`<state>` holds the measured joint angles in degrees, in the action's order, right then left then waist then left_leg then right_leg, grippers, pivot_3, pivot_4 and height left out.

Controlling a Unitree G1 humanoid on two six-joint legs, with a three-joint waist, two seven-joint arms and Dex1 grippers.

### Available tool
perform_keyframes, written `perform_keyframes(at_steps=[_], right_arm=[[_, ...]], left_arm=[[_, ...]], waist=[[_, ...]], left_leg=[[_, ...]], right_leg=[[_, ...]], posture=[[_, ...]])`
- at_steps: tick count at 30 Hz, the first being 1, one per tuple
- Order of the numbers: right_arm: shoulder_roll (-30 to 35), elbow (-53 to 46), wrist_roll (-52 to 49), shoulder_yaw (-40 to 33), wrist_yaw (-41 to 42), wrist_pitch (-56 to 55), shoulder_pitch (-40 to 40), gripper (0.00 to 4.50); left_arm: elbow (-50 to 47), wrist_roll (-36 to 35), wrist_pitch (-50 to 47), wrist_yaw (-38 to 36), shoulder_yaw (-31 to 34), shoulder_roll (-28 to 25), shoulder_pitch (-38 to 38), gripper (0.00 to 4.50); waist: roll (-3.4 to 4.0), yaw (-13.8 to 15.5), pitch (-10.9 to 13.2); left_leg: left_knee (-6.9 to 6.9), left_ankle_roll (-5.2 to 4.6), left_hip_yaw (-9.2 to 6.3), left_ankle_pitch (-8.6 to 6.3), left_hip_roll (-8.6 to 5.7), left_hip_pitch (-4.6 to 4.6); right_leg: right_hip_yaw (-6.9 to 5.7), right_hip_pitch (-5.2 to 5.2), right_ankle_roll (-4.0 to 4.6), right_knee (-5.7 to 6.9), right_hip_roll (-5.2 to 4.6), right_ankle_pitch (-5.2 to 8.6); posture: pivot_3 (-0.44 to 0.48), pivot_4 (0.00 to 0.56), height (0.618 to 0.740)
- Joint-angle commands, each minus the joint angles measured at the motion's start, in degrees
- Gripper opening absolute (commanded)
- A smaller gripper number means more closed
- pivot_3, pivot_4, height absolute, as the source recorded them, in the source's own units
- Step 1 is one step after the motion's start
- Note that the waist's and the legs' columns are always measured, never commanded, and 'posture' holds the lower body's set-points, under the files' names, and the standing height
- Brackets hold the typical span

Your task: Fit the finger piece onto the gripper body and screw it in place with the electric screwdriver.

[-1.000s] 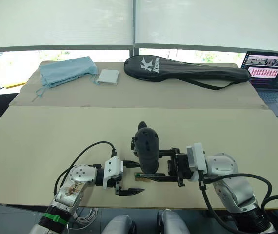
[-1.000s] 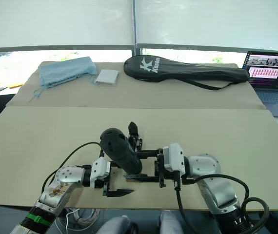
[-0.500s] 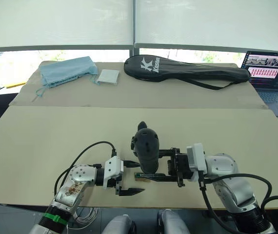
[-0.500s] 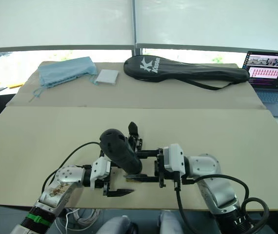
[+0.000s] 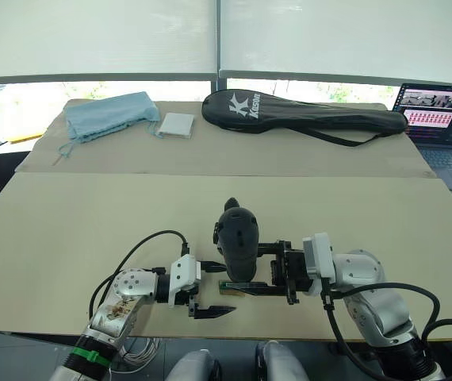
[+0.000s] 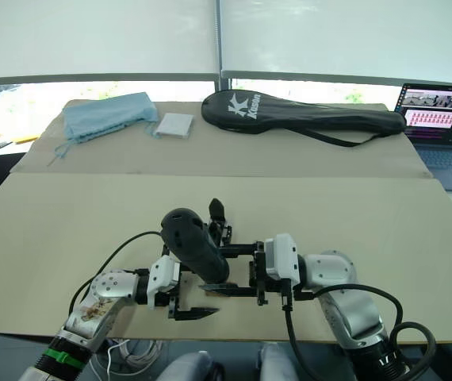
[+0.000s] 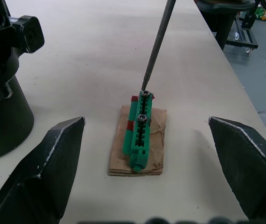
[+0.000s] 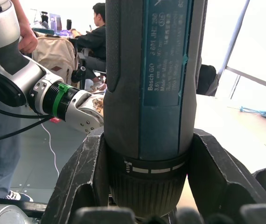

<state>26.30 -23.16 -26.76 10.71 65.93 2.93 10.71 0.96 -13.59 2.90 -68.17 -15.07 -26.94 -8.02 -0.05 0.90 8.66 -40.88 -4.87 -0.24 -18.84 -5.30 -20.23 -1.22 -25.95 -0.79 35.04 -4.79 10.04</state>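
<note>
My right gripper [image 5: 248, 270] is shut on the electric screwdriver [image 5: 238, 238], a thick black tool held nearly upright. Its fingers [image 8: 81, 177] clamp the barrel [image 8: 147, 84] from both sides. The thin metal bit [image 7: 158, 42] slants down, and its tip rests on a screw at the end of a small green block [image 7: 140, 135]. The gripper body [image 6: 216, 224] stands just behind the screwdriver with one black pointed finger sticking up, and its dark bulk [image 7: 2, 93] shows beside the block. My left gripper [image 5: 208, 290] is open, its fingers [image 7: 49, 172] on either side of the green block. The finger piece is hidden.
The green block lies on a tan cardboard scrap [image 7: 158, 140] near the table's front edge [image 5: 305, 337]. At the back lie a black racket bag [image 5: 305, 115], a blue cloth [image 5: 107, 111] and a white pad [image 5: 177, 125]. A laptop [image 5: 440, 119] stands at the far right.
</note>
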Motion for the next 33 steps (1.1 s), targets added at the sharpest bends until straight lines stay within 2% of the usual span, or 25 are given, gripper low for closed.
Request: perform_keyframes(at_steps=[1, 33], right_arm=[[-0.1, -2.5, -1.6, -0.2, 0.0, -1.2, 1.0, 1.92], [0.6, -2.4, -1.0, 0.1, 0.1, -1.6, 0.6, 1.92]], left_arm=[[1.4, 0.7, -0.2, 0.1, -1.7, 0.4, 1.1, 4.5], [1.6, 0.7, -0.3, -0.1, -1.7, 0.4, 1.0, 4.5]], waist=[[0.0, 0.0, 0.0], [0.0, 0.0, 0.0]], left_leg=[[0.0, 0.0, 0.0, 0.0, 0.0, 0.0], [0.0, 0.0, 0.0, 0.0, 0.0, 0.0]], right_leg=[[0.0, 0.0, 0.0, 0.0, 0.0, 0.0], [0.0, 0.0, 0.0, 0.0, -0.01, 0.0]], posture=[[0.0, 0.15, 0.74], [0.0, 0.15, 0.74]])
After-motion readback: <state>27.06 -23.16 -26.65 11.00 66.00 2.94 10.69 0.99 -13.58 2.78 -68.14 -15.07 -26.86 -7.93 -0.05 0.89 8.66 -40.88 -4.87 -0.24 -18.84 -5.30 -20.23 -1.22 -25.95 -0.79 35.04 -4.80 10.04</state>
